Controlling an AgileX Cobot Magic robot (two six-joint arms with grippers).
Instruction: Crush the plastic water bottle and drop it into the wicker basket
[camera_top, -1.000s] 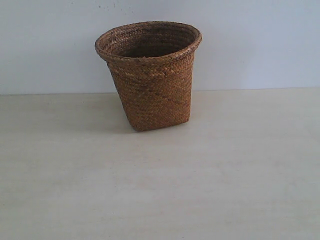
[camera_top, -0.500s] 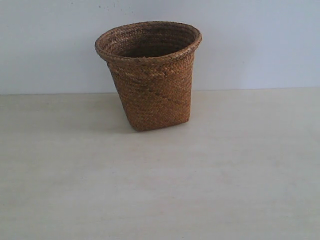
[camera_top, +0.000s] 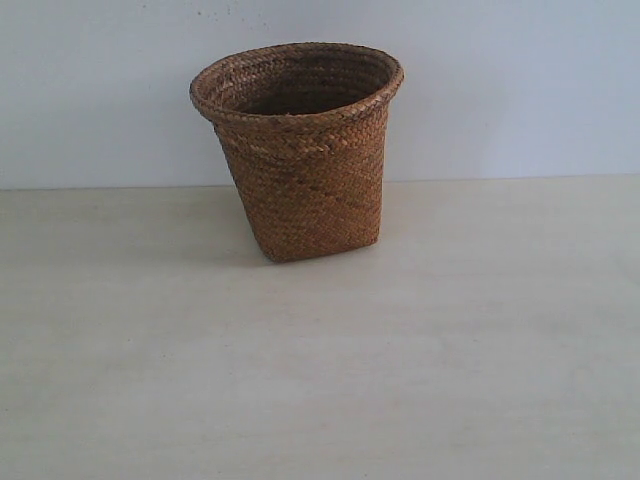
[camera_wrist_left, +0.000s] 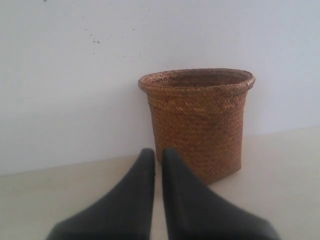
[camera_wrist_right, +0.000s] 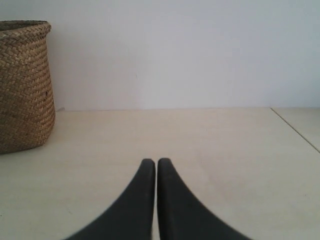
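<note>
The brown wicker basket (camera_top: 300, 150) stands upright on the pale table near the back wall, its round braided rim wide and its base narrower. It also shows in the left wrist view as the wicker basket (camera_wrist_left: 197, 122) and at the edge of the right wrist view as the wicker basket (camera_wrist_right: 25, 85). The plastic water bottle is out of view in every frame. My left gripper (camera_wrist_left: 156, 152) is shut and empty, a short way in front of the basket. My right gripper (camera_wrist_right: 156, 162) is shut and empty over bare table, well to the side of the basket. Neither gripper appears in the exterior view.
A plain white wall (camera_top: 500, 90) runs behind the table. The pale wooden tabletop (camera_top: 320, 380) spreads around the basket. A seam or table edge (camera_wrist_right: 295, 129) runs diagonally in the right wrist view.
</note>
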